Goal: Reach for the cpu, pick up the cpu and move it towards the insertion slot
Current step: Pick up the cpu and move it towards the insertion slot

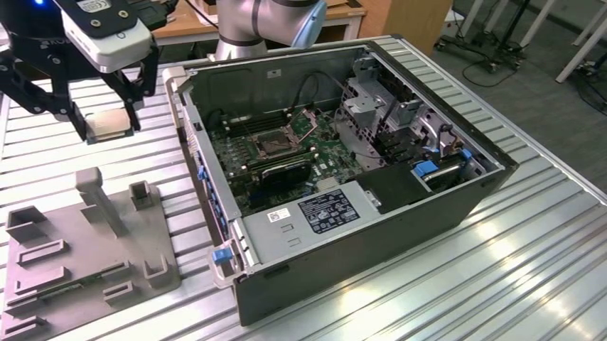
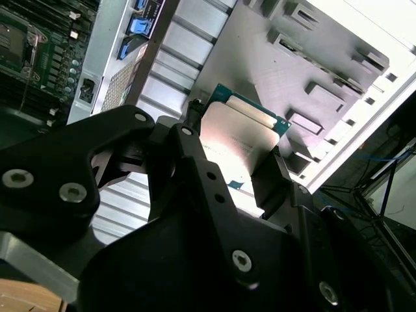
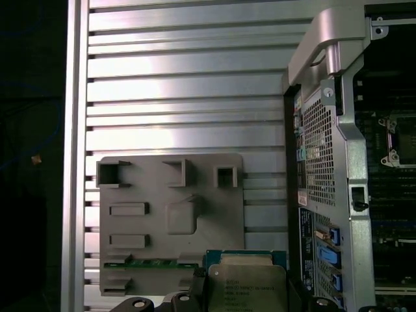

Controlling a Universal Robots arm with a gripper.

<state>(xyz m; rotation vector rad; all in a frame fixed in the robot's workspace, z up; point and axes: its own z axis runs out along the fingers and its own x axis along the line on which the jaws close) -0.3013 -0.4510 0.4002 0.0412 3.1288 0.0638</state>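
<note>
the gripper point(image 1: 106, 130) is clamped on the cpu point(image 1: 106, 121), its two black fingers pinching opposite edges, and holds it in the air above the table point(image 1: 531, 284). the grey tray point(image 1: 142, 238) lies below. the slot point(image 1: 275, 144) sits inside the open case point(image 1: 379, 241), well apart toward the exterior view's right.

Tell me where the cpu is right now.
The cpu is clamped in the pincer, in the air at the exterior view's upper left, over the edge of the grey tray and left of the computer case.
</note>
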